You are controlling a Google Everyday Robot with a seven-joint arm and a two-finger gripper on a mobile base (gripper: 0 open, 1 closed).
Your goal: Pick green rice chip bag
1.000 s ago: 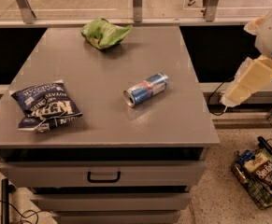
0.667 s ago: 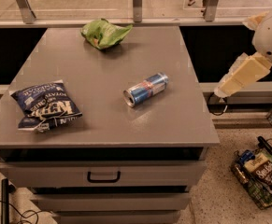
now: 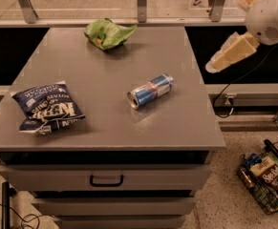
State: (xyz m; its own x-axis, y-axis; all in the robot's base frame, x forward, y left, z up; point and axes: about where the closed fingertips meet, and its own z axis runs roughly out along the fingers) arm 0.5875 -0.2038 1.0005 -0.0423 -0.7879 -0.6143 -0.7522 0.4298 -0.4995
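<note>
The green rice chip bag (image 3: pixel 108 33) is a crumpled lime-green snack bag with a small orange patch. It lies at the far edge of the grey table (image 3: pixel 105 123), near the middle. My gripper (image 3: pixel 213 66) is cream-coloured and hangs off the table's right side, beyond its right edge. It is well to the right of the green bag and holds nothing that I can see. The white arm (image 3: pixel 270 14) reaches in from the upper right corner.
A blue and silver can (image 3: pixel 151 90) lies on its side mid-table. A dark navy chip bag (image 3: pixel 48 108) with white lettering lies at the front left. A wire basket of snacks (image 3: pixel 266 175) stands on the floor at lower right. Drawers sit under the tabletop.
My gripper has moved left, closer to the table's right edge and farther back. The bags and the can have not moved.
</note>
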